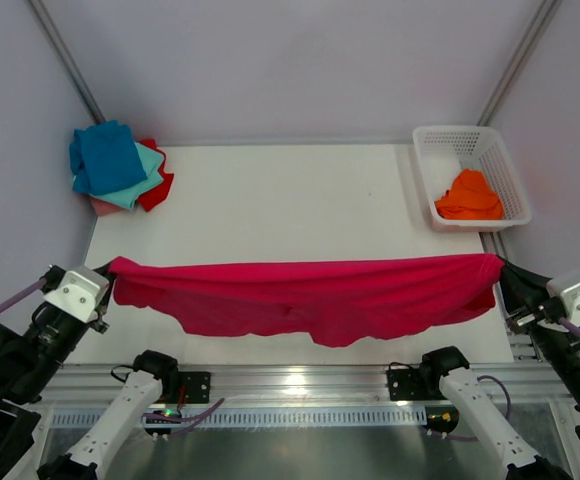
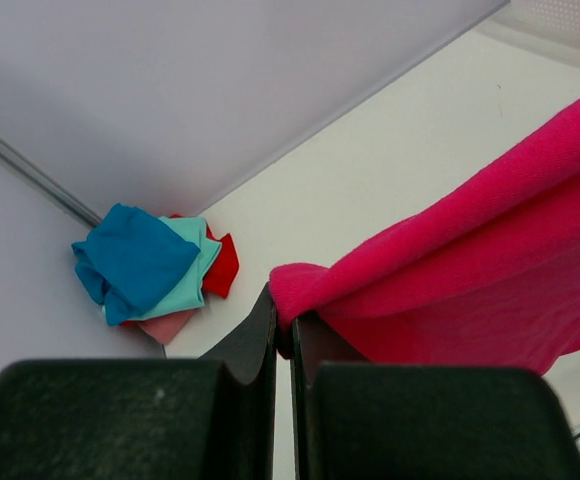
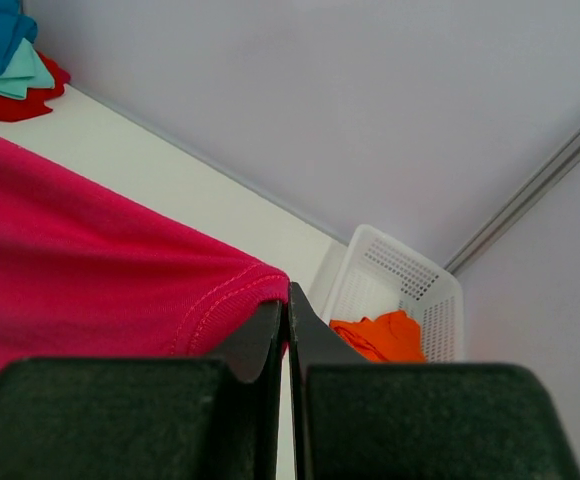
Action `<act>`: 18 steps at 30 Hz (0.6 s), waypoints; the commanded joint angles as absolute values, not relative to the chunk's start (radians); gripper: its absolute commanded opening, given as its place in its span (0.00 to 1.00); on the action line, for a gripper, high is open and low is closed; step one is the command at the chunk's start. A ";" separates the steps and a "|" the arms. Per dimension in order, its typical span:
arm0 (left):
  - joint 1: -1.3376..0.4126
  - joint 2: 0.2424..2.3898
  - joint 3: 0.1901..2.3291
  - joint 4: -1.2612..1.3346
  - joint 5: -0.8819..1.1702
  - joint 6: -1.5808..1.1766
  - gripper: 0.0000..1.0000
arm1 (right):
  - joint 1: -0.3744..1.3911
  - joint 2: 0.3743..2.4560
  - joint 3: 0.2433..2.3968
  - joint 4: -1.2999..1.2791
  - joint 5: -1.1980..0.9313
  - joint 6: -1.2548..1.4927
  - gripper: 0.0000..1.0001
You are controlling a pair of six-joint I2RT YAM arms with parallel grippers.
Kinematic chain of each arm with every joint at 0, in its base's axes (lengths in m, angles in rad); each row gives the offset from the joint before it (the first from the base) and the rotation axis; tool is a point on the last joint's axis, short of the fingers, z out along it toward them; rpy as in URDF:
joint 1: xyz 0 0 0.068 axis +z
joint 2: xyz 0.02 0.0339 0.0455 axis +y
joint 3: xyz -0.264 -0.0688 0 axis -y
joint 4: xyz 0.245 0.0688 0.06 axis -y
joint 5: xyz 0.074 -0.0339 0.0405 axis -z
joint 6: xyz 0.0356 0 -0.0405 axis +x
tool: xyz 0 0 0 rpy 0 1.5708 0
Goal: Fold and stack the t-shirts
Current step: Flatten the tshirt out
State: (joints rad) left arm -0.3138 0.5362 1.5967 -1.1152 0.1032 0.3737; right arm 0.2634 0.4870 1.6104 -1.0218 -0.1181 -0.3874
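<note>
From above I get what neither wrist shows: the crimson t-shirt (image 1: 310,295) stretched in a sagging band between my left claw (image 1: 110,277) and my right claw (image 1: 504,276), over the near part of the table (image 1: 290,200). Whether its drooping lower edge touches the table, I cannot tell.

My left wrist shows that claw pinched shut on a bunched corner of the shirt. The blue t-shirt (image 2: 130,258) tops a pile well beyond.

My right wrist shows the other claw clamped on the stitched hem. Behind it stands the basket (image 3: 410,268), where my finger partly hides the orange t-shirt (image 3: 382,336).
</note>
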 commanded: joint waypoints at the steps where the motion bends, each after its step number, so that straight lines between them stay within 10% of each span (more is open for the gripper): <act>1: -0.293 0.540 1.617 -1.108 0.159 0.357 0.00 | 0.242 0.482 1.606 -1.003 -0.155 -0.359 0.03; 18: -0.311 0.920 1.554 -0.876 0.075 0.304 0.00 | 0.402 0.661 1.116 -0.666 0.345 -0.302 0.03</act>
State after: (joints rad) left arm -0.3092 0.9092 1.5585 -0.9932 0.1005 0.3367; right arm 0.3828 0.6498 1.1633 -0.8127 0.2008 -0.3260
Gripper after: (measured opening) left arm 0.019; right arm 0.035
